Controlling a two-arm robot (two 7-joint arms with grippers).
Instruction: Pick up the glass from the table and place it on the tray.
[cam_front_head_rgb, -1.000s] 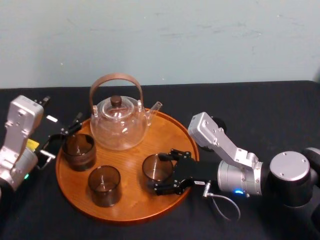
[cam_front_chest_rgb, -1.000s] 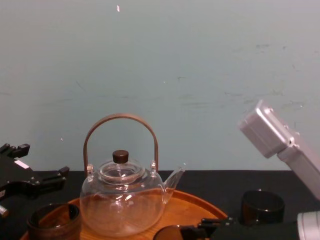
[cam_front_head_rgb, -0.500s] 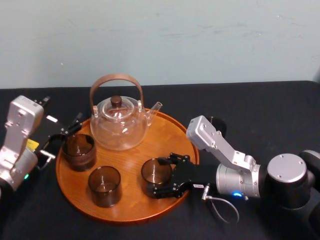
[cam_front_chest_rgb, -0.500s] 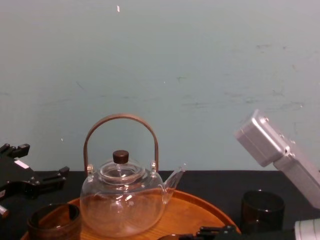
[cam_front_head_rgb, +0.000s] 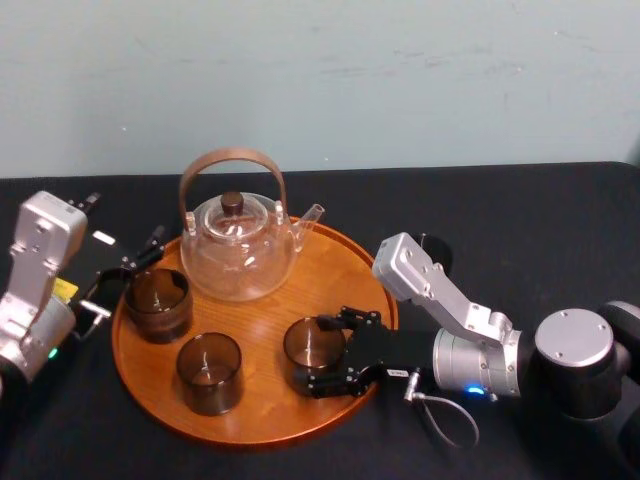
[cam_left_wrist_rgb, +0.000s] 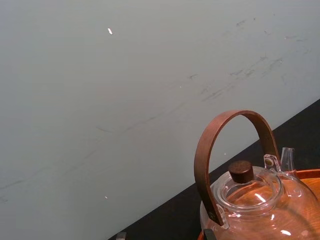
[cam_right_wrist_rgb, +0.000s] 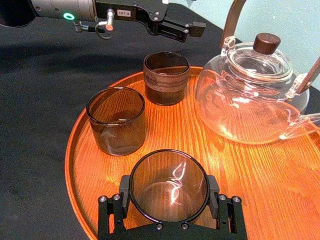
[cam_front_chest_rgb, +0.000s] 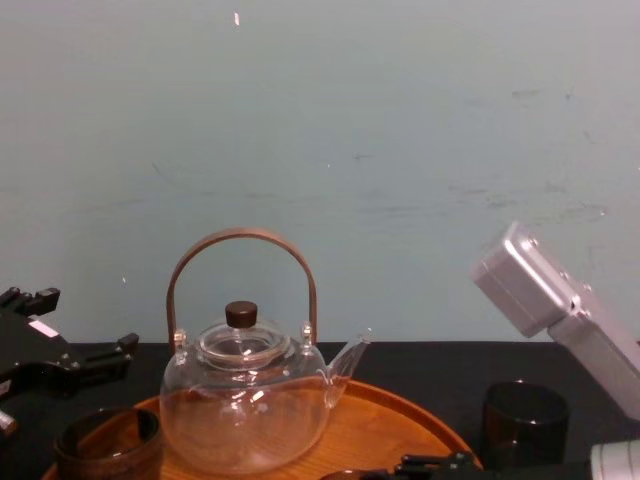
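On the black table a round wooden tray was laid, with a glass teapot at its back. A smoky glass was stood on its near right part, clasped by the right gripper. The left gripper was held at the tray's left edge, jaws spread.

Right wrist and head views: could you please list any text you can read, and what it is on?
No text reads clearly.
White label on the left gripper: printed characters, too blurred to read.
Small tag on the right gripper: too small to read.
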